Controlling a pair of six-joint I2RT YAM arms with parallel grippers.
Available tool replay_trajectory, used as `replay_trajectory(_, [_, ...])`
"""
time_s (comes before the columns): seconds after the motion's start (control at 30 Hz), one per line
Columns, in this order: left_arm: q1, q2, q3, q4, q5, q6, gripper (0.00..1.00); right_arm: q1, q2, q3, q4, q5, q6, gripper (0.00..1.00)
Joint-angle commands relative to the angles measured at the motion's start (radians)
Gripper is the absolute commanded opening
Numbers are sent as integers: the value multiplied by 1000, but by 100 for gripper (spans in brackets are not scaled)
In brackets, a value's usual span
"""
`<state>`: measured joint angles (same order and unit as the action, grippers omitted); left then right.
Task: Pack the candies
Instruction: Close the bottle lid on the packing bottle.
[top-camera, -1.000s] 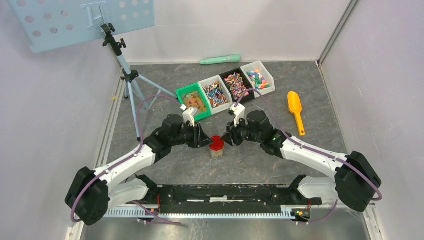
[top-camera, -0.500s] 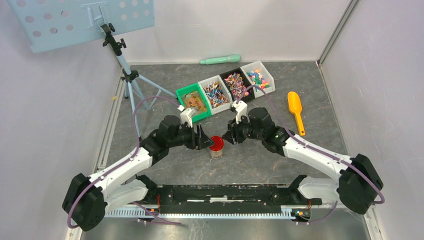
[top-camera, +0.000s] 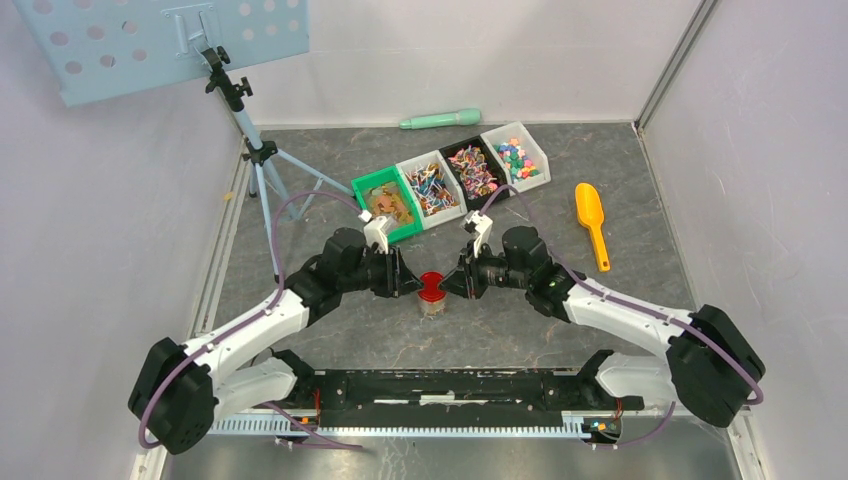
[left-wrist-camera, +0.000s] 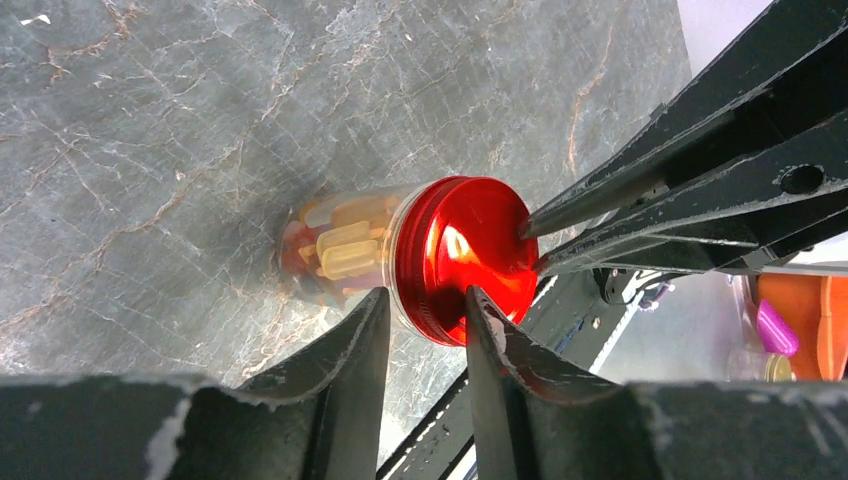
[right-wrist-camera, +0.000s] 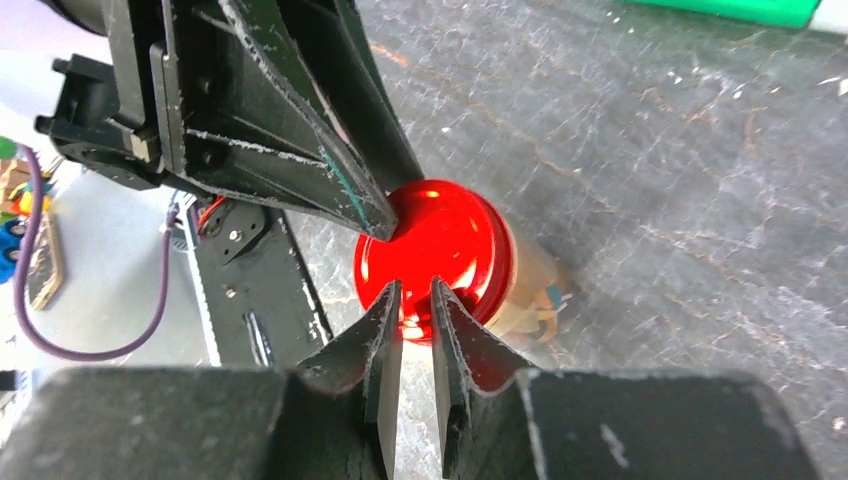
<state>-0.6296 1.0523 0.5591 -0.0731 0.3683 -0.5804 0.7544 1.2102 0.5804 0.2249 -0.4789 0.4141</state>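
A small clear jar (top-camera: 433, 304) stands between my two grippers with a red lid (top-camera: 432, 285) on it. Golden and yellow candies (left-wrist-camera: 345, 245) show through its glass. More candies (top-camera: 473, 170) fill the bins behind. My left gripper (left-wrist-camera: 425, 300) is part open over the lid's (left-wrist-camera: 470, 250) left edge, one finger by the neck and one on the top face. My right gripper (right-wrist-camera: 417, 290) has its tips on the lid's (right-wrist-camera: 440, 235) right edge. Its jaws stand a thin slit apart, and I cannot tell whether the rim is pinched between them.
A row of bins sits behind the jar: a green one (top-camera: 364, 190), then two white ones (top-camera: 413, 164) (top-camera: 537, 152) with a black one between. A yellow scoop (top-camera: 591, 220) lies to the right. A green handle (top-camera: 440, 120) lies by the back wall, and a tripod (top-camera: 250, 150) stands at the left.
Both grippers have stayed close to the lid. The right jaws are narrower than before. The jar has stayed in place.
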Motion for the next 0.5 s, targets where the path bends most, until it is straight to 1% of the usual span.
replay_trajectory(0.0, [-2,-14,-4,-69,-28,6,39,-4,32,17,-94,91,-66,22])
replay_trajectory(0.1, [-2,-46,31,-76,-10,-7,39,-4,-10,68,-125,90,-105,24])
replay_trajectory(0.13, [0,-52,44,-77,-4,-16,42,-4,-23,90,-134,74,-128,27])
replay_trajectory(0.17, [1,-54,62,-86,-2,-28,48,-4,-43,104,-140,67,-160,33])
replay_trajectory(0.2, [4,-56,81,-98,1,-40,53,-4,-58,120,-152,69,-198,41])
replay_trajectory(0.27, [13,-61,112,-120,-2,-51,59,-4,-67,162,-207,87,-271,52])
replay_trajectory(0.3, [20,-66,123,-129,-3,-53,60,-4,-66,186,-223,91,-303,59])
replay_trajectory(0.37, [35,-75,141,-147,-2,-50,61,6,-58,228,-292,82,-370,75])
replay_trajectory(0.43, [52,-81,143,-152,6,-48,62,28,-56,252,-337,114,-428,97])
replay_trajectory(0.47, [54,-82,144,-154,8,-40,62,39,-61,257,-351,142,-456,98])
